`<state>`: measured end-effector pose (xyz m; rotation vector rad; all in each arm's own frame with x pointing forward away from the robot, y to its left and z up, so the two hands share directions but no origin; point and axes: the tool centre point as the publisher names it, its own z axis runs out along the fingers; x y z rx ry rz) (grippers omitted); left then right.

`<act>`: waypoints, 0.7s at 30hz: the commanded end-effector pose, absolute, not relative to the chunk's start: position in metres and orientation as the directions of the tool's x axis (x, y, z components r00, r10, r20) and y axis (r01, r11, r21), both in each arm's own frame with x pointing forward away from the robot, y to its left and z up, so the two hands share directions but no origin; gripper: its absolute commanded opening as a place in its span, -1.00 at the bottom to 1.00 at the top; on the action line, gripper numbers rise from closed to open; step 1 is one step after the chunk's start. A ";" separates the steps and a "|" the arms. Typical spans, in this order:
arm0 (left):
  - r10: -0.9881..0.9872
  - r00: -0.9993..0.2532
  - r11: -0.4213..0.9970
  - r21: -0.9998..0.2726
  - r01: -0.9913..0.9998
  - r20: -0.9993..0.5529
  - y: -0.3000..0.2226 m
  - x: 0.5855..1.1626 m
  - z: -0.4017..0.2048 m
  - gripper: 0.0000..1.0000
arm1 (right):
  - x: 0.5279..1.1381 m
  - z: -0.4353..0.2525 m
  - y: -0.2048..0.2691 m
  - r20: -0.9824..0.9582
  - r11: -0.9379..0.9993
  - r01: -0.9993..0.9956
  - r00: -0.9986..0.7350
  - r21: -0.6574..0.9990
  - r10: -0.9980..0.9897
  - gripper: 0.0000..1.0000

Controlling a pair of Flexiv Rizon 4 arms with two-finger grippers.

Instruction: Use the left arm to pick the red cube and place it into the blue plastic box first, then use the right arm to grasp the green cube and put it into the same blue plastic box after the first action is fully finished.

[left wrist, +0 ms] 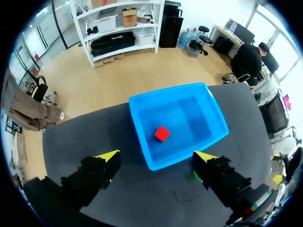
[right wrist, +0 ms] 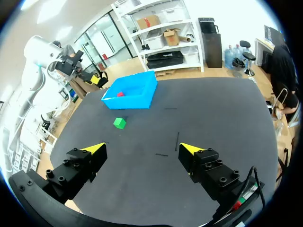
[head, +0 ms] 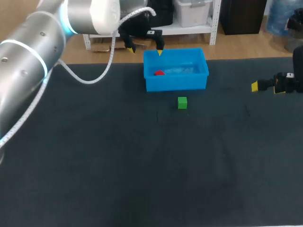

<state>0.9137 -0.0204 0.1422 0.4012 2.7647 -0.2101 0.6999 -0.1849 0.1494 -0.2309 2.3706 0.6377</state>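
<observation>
Red cube (left wrist: 162, 133) is seen in the box (head: 175, 84), left gripper (head: 145, 50) spread above: step 1 is judged done. Next, green cube (head: 182, 102) is to be approached by the spread right gripper (right wrist: 143, 148).

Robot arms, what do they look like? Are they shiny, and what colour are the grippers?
The left arm is a fat, round, shiny silver tube with glowing light-blue rings and a white joint. A white cable loops off it. The left gripper and the right gripper are black and blocky, each with two bright yellow tips.
</observation>
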 end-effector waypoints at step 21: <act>0.155 -0.829 0.924 -0.218 0.314 -0.537 0.034 0.836 0.159 1.00 | 0.700 0.150 -0.185 -0.644 0.866 -0.321 -0.765 0.383 0.001 1.00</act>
